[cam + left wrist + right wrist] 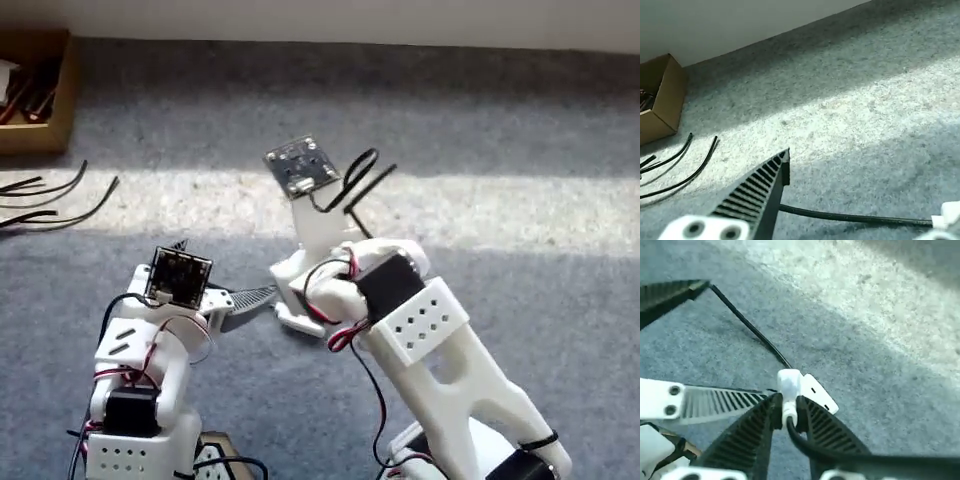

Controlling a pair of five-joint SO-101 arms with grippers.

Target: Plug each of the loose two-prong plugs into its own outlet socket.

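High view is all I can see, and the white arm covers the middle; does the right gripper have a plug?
Observer: Yes, the right gripper is shut on a white plug.
Operator: Where does its cable go?
Observer: A black cable runs from the plug back between the right gripper's fingers.
Operator: Any socket close?
Observer: A white slotted piece sits beside the plug; I cannot tell whether it is a socket.
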